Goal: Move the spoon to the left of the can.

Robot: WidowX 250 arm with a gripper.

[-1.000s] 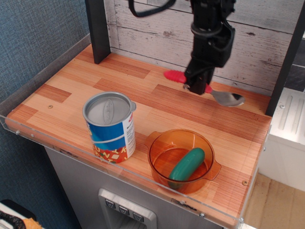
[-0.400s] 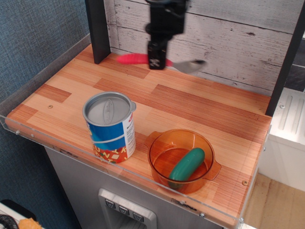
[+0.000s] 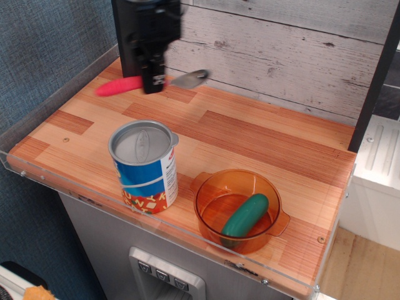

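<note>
Since the earlier frames, the gripper [image 3: 152, 84] has carried the spoon [image 3: 149, 81] leftward along the back wall, from the right rear of the table [image 3: 262, 140] to its left rear corner, behind the can [image 3: 144, 165]. Its jaws are clamped on the spoon's middle, hiding that part; only the pinkish handle and silver bowl stick out, slightly blurred. One can, one orange bowl [image 3: 239, 209] and one green pickle-shaped object [image 3: 245, 215] inside the bowl are unmoved.
</note>
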